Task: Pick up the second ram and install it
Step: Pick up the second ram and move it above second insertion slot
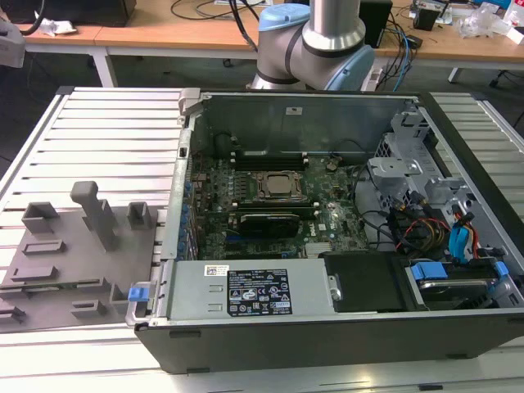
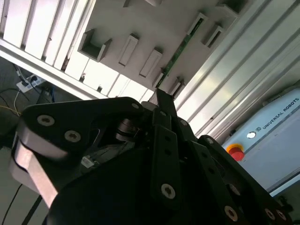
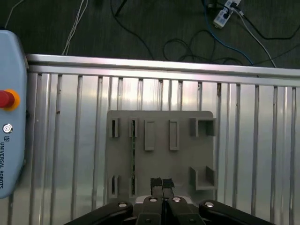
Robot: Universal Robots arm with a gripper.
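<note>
Above the grey tray, hovering with the pincer pressed together, empty, offset sideways from the second ram, set on edge, long axis along the slats of the desk.

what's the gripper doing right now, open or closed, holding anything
Gripper: closed, holding nothing, above the grey tray; the second ram sits in a tray slot.
</note>
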